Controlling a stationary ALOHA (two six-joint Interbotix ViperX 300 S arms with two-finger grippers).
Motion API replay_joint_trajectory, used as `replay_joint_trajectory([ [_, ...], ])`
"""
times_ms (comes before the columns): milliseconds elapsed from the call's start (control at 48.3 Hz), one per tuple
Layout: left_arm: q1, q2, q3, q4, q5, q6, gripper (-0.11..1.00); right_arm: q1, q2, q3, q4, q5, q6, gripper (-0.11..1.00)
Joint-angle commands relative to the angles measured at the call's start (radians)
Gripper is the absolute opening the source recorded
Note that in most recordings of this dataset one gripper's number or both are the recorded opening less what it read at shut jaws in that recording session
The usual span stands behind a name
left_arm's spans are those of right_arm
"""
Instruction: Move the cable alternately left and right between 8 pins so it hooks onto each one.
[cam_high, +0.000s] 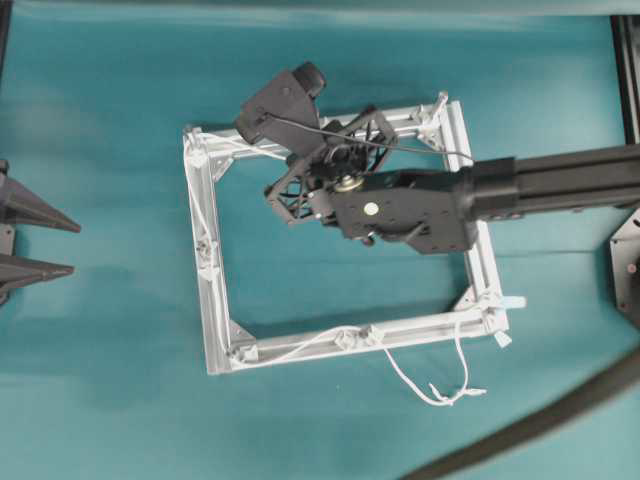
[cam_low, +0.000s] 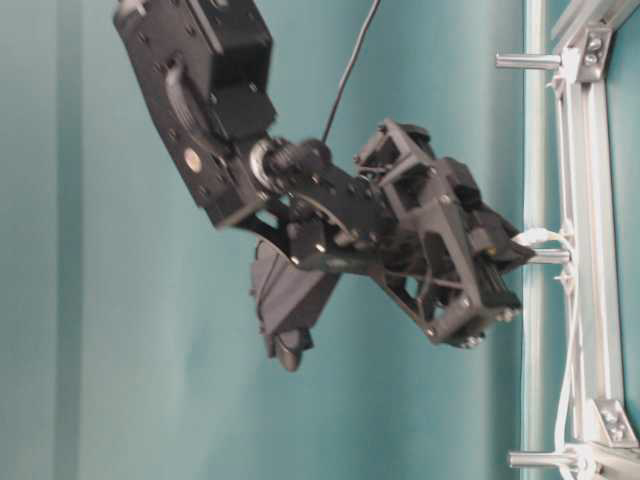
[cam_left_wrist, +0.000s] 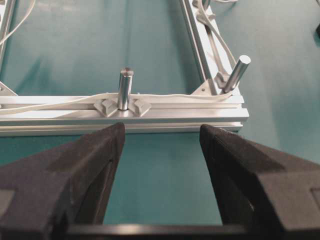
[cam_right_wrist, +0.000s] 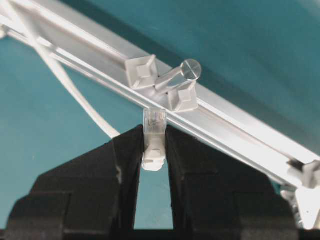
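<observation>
While the right gripper (cam_right_wrist: 155, 150) pinches the small clear plug (cam_right_wrist: 154, 140) at the end of the cable (cam_right_wrist: 75, 95) between its two black fingers, the plug tip sits just beside a frame bar (cam_right_wrist: 240, 132), right below one of the pins (cam_right_wrist: 180, 74) held by two little plastic brackets. From above, this gripper (cam_high: 300, 165) works over the top bar of the square frame (cam_high: 215, 300), near its middle. The cable already runs along the left side (cam_high: 208, 225) and the bottom bar (cam_high: 300, 348), with a loose loop (cam_high: 440, 390) lying on the teal table (cam_high: 100, 400) just outside the bottom right corner.

The step in hand looks like threading the plug end past the pin on the top bar. I judge the task well advanced, though how many pins are truly hooked cannot be told here.

The next move calls for carrying the plug along the inner side of that pin and keeping the cord taut, without snagging on the brackets.

Farther off, the left gripper (cam_left_wrist: 160, 165) hangs wide apart and empty, well clear of the left bar, facing another pin (cam_left_wrist: 125, 89).
</observation>
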Motion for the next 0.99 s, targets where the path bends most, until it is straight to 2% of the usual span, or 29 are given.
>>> replay_joint_trajectory([
  [0,-0.005,0.015,-0.025,0.003,-0.005,-0.008,0.64,0.003,-0.084,0.026,-0.005,-0.020,-0.028,0.15],
  [145,-0.005,0.011,-0.023,0.003,-0.005,-0.008,0.64,-0.005,-0.169,0.167,-0.029,-0.077,-0.048,0.15],
  [228,-0.005,0.005,-0.020,0.003,-0.006,-0.008,0.64,-0.023,-0.225,0.270,-0.048,-0.167,-0.048,0.15],
  [373,-0.005,-0.009,-0.015,0.003,-0.006,-0.008,0.64,-0.078,-0.287,0.379,-0.057,-0.322,-0.058,0.15],
  [538,-0.005,-0.032,-0.011,0.003,-0.005,-0.006,0.64,-0.114,-0.330,0.456,-0.091,-0.446,-0.163,0.15],
  [642,-0.005,-0.037,-0.011,0.005,-0.003,-0.006,0.64,-0.121,-0.356,0.491,-0.141,-0.532,-0.262,0.15],
  [745,-0.005,-0.037,-0.011,0.003,-0.005,-0.006,0.64,-0.135,-0.380,0.522,-0.179,-0.611,-0.333,0.15],
  [828,-0.005,-0.037,-0.011,0.003,-0.003,-0.006,0.64,-0.153,-0.405,0.549,-0.198,-0.664,-0.364,0.15],
  [973,-0.005,-0.037,-0.011,0.005,-0.003,-0.006,0.64,-0.207,-0.462,0.618,-0.236,-0.778,-0.377,0.15],
])
